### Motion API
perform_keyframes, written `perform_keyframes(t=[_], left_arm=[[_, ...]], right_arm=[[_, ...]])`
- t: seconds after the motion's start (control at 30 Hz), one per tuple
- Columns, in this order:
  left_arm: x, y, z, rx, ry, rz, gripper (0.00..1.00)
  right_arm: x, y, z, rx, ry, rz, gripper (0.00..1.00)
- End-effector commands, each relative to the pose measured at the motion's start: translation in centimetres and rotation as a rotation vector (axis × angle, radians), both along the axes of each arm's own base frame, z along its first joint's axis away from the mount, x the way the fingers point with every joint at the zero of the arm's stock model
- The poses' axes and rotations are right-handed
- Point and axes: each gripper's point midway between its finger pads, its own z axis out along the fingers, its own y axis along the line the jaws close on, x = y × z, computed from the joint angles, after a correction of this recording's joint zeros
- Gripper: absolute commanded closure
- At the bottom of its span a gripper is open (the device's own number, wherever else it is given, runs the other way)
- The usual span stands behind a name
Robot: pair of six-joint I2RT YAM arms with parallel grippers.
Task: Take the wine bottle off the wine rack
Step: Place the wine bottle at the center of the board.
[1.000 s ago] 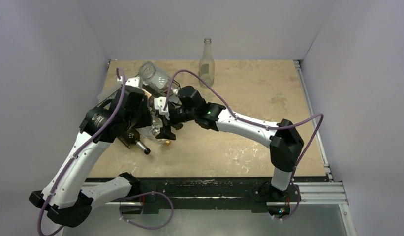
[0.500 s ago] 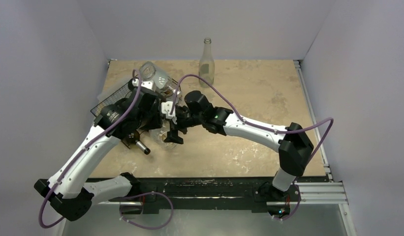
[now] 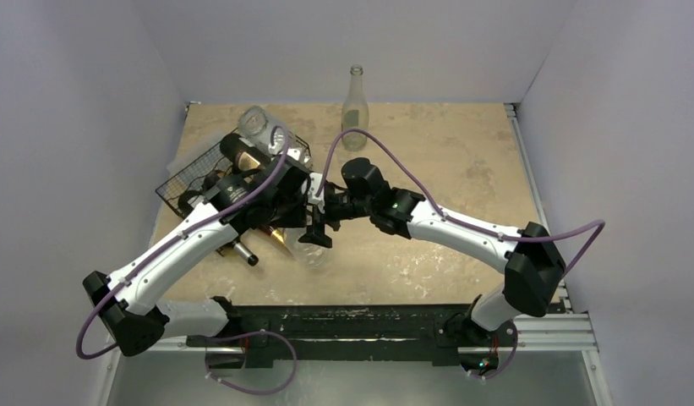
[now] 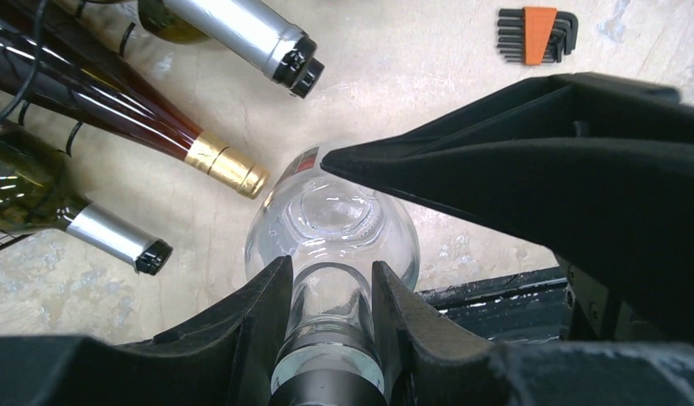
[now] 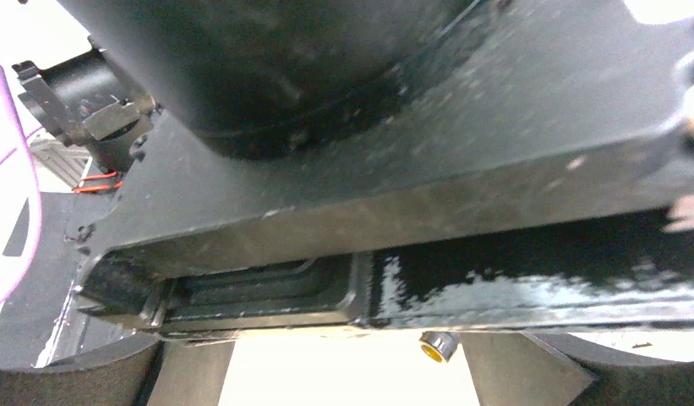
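Wine bottle (image 4: 330, 228), clear glass, is gripped at the neck by the left end effector (image 4: 330, 279). Its fingers (image 4: 267, 304) are closed on either side of the glass, and the body hangs below them over the bare counter (image 3: 445, 161).

The right end effector (image 3: 316, 222) sits just beside this grip with its jaws spread wide and holding nothing. Its wrist view is blocked by a black housing at close range.

Change noted: over the last second the left arm has swung from the wine rack (image 3: 187, 178) toward the near right, bringing the bottle with it. The bottle now sits clear of the wire frame, to the right of the rack. The right arm has retreated to the right alongside it.

Judgement: removal looks essentially done. What remains is setting the bottle down.

Still in the rack at far left are a gold-foiled dark bottle (image 4: 221, 163) and two silver-capped ones. An empty glass bottle (image 3: 354, 106) stands upright at the far edge, well apart.
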Motion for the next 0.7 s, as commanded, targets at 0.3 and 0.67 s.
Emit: perform_keyframes(t=[0.3,0.67], left_arm=[[2.0,-3.8,0.5,-0.083,-0.057,0.004,1.0],[2.0,-3.6,-2.0,-0.051,-0.027,0.022,1.0]], right_arm=[[0.2,-2.6,0.3,0.018,-0.005,-0.014,0.01],[-0.8,-6.0,-1.3,-0.099,-0.038,0.103,0.01]])
